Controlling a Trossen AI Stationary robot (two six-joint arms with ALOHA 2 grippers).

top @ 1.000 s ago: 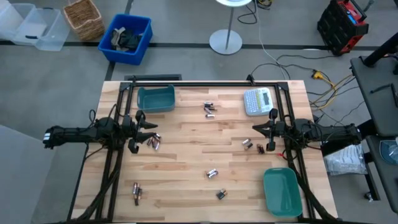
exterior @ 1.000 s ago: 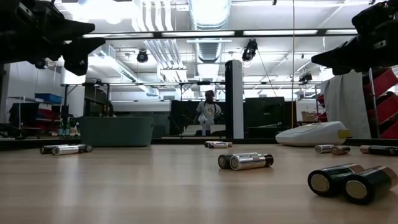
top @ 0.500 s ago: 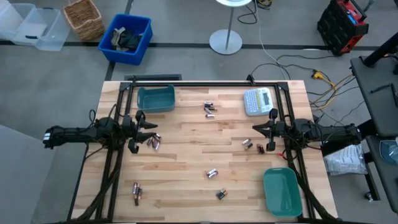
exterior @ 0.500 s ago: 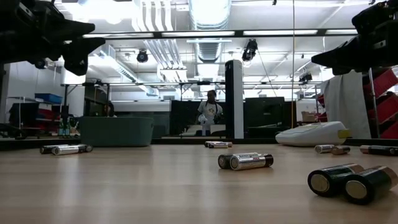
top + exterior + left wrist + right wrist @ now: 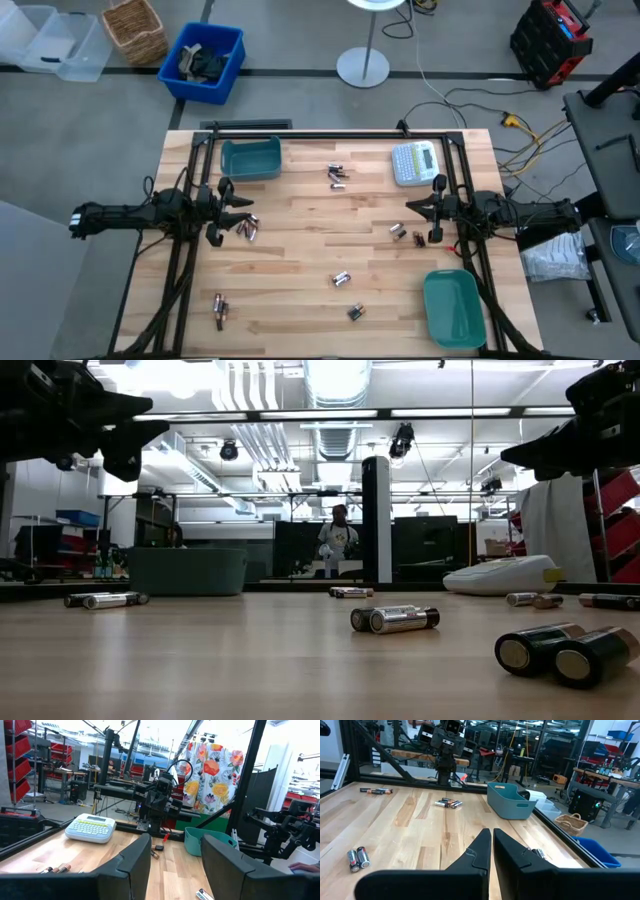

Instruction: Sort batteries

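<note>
At the left edge of the high view the left gripper [image 5: 228, 212] hovers above the counter [image 5: 300, 270], its fingers [image 5: 132, 865] spread apart and pinching nothing. Just beside it, slightly right, lies a small cluster of batteries [image 5: 246, 228]; another group [image 5: 220, 309] rests in the lower left of the frame. One teal bin [image 5: 251, 158] stands at the upper left of the counter. Toward the middle, more cells lie at the top [image 5: 337, 176], lower down [image 5: 341, 278] and near the bottom [image 5: 354, 313]. Further right, a few batteries [image 5: 398, 231] lie close to the right gripper [image 5: 428, 221], whose fingers [image 5: 480, 851] are pressed almost together and hold nothing. The label maker [image 5: 415, 162] sits at the upper right and a second teal bin [image 5: 455, 308] at the lower right. I judge that sorting has not begun, because no battery is seen in either bin. The cells are round and tiny, so a finger that touches one from the side could roll it away or off the counter. Where cells lie touching, the fingers could pinch two together, or mix the silvery and dark kinds in one bin.
</note>
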